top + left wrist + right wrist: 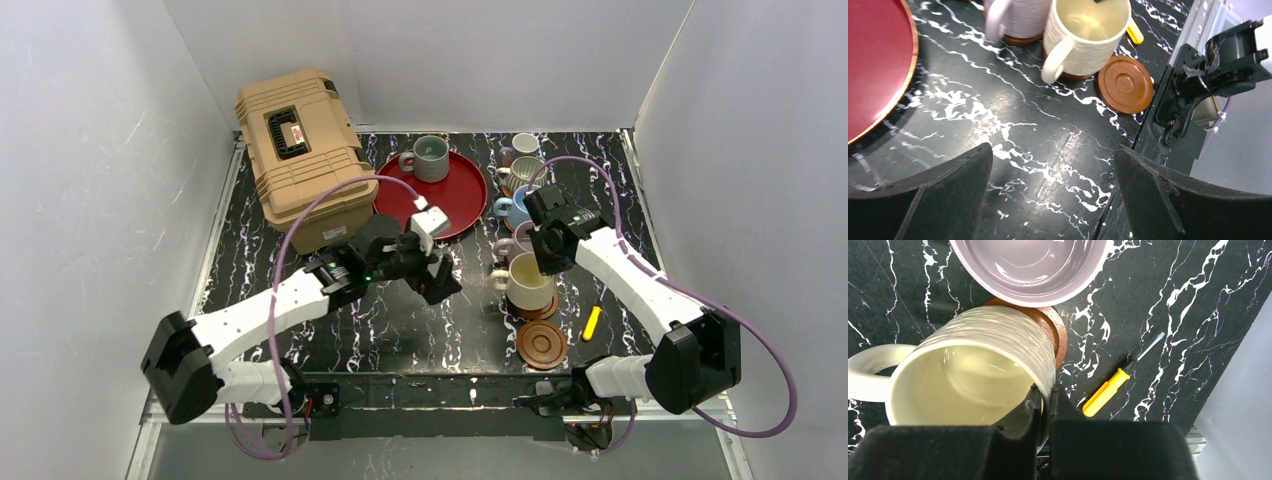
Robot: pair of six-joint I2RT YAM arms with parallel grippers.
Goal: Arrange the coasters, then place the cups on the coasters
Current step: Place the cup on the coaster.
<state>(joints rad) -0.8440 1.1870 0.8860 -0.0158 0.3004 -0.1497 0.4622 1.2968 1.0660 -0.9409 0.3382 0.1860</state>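
Right pincer (pixel 1047 395) shut tight on rim of cream-yellow cup (pixel 968 375). Cup sits on brown wood coaster (pixel 1055 335) just ahead of pincer. Lilac cup (pixel 1028 265) just past that. Yellow screwdriver (pixel 1105 392) near pincer, off to side.

Left pincer (pixel 1053 190) wide open, holds nothing, over black table (pixel 1038 150). Empty brown coaster (pixel 1125 83) ahead of it.

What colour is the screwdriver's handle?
Yellow; the screwdriver shows best in the right wrist view.
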